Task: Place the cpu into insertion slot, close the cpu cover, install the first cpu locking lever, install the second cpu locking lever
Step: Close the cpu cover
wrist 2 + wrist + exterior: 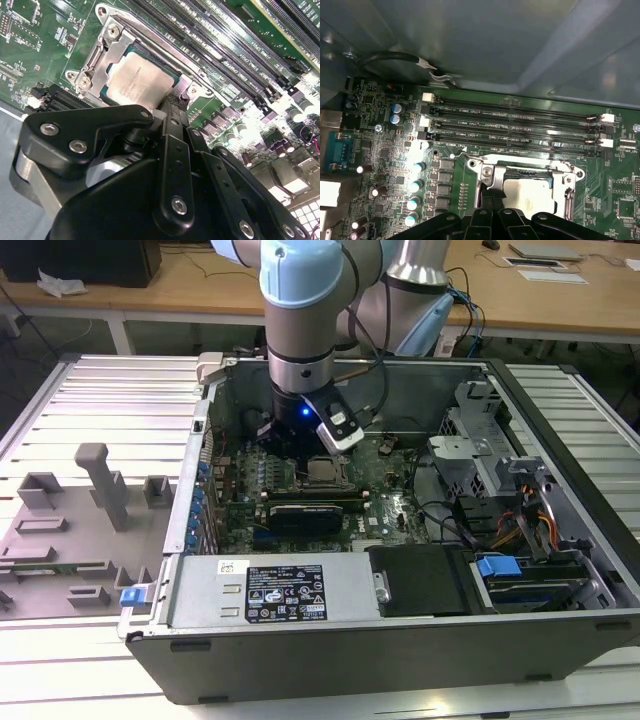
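While the pale silver cpu (137,80) lies within the grey cpu cover (114,47), the gripper (175,102) is pressed together.

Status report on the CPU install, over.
Gripper at cover's edge. Cpu seated, cpu cover down around it. Memory slots alongside, not touching.

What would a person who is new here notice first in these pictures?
First the pale blue robot arm reaching into the open computer case on the slatted table. Then, in both wrist views, the silver cpu framed by the grey cpu cover, with the black gripper at the cover's edge.
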Available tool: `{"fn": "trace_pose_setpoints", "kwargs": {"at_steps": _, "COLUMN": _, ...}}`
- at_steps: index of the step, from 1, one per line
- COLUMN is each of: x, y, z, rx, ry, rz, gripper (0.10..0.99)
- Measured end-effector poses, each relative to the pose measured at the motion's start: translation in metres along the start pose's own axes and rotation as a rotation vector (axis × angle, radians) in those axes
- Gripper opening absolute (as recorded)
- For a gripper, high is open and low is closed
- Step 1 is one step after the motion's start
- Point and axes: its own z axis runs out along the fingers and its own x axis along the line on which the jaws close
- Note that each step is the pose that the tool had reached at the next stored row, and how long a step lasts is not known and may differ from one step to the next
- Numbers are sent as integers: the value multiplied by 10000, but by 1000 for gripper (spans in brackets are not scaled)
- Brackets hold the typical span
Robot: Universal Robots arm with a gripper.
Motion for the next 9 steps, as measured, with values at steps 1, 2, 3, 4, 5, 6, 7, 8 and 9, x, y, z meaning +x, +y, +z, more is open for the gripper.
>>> {"fn": "trace_pose_setpoints", "kwargs": {"at_steps": 1, "x": -2, "y": 0, "z": 1, "rx": -2, "ry": 0, "rz": 1, "gripper": 106}}
{"fn": "trace_pose_setpoints", "kwargs": {"at_steps": 2, "x": -9, "y": 0, "z": 3, "rx": -6, "ry": -4, "rz": 0, "gripper": 106}}
{"fn": "trace_pose_setpoints", "kwargs": {"at_steps": 3, "x": -16, "y": -1, "z": 2, "rx": -4, "ry": -3, "rz": 0, "gripper": 106}}
{"fn": "trace_pose_setpoints", "kwargs": {"at_steps": 4, "x": -21, "y": -1, "z": 1, "rx": -3, "ry": -3, "rz": 0, "gripper": 106}}
{"fn": "trace_pose_setpoints", "kwargs": {"at_steps": 5, "x": -23, "y": -1, "z": -2, "rx": -4, "ry": -4, "rz": 1, "gripper": 106}}
{"fn": "trace_pose_setpoints", "kwargs": {"at_steps": 6, "x": -24, "y": 0, "z": -11, "rx": -5, "ry": -5, "rz": 2, "gripper": 106}}
{"fn": "trace_pose_setpoints", "kwargs": {"at_steps": 7, "x": -25, "y": 1, "z": -23, "rx": -3, "ry": -3, "rz": 1, "gripper": 106}}
{"fn": "trace_pose_setpoints", "kwargs": {"at_steps": 8, "x": -27, "y": 3, "z": -46, "rx": -3, "ry": -3, "rz": 0, "gripper": 106}}
{"fn": "trace_pose_setpoints", "kwargs": {"at_steps": 9, "x": -27, "y": 4, "z": -63, "rx": -3, "ry": -3, "rz": 0, "gripper": 106}}
